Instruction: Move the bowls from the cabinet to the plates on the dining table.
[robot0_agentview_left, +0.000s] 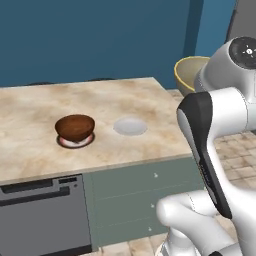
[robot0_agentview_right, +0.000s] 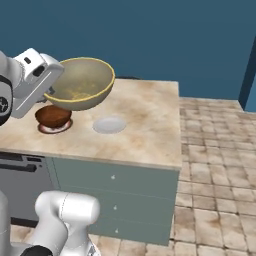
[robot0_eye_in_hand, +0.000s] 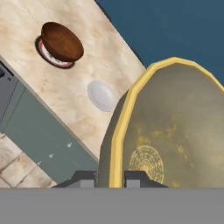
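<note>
Gripping the olive bowl (robot0_agentview_right: 80, 84) by its rim, my gripper (robot0_eye_in_hand: 109, 177) holds it upper left; the free plate (robot0_agentview_right: 109, 125) lies lower right of it.

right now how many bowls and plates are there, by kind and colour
brown wooden bowl: 1, on a red-rimmed plate
yellowish-olive bowl: 1, held in the hand
red-rimmed plate: 1
pale grey plate: 1, bare
total: 4 (2 bowls, 2 plates)
</note>
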